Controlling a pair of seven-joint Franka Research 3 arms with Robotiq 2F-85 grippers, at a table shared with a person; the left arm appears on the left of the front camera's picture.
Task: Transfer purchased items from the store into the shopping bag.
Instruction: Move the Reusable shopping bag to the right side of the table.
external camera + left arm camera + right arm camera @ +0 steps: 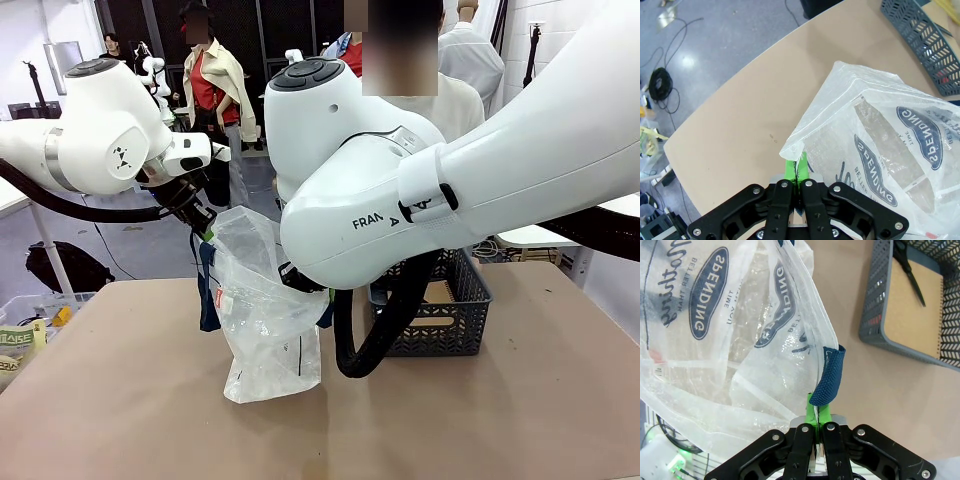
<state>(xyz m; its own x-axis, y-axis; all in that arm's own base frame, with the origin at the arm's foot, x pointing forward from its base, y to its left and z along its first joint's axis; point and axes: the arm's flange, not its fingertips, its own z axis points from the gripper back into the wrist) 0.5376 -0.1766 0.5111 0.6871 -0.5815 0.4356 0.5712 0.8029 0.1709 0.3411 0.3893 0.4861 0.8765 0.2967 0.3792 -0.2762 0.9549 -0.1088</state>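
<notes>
Shopping bag (262,320): found at centre of front view, standing on brown table (500,420), just left of grey lattice basket (470,300). Suspended by two opposite points of its rim.

Left gripper (796,167): jaws fully closed, green pads pinching a corner fold of the clear plastic rim, bottom centre of left wrist view.

Right gripper (816,412): jaws likewise fully closed, clamped on rim plastic at foot of navy handle strap (829,375), bottom centre of right wrist view.

Judged purpose of hold: to prevent collapse of the limp film and to present an open mouth for loading. Mouth partly spread, sides crumpled.

Noted in basket, upper right of right wrist view: flat brown item (912,305) with pair of black scissors on it. Contents of bag not legible through printed film.

With both grippers occupied, loading judged to fall to person (455,105) at far side. Risk: thin film slipping from pads.
</notes>
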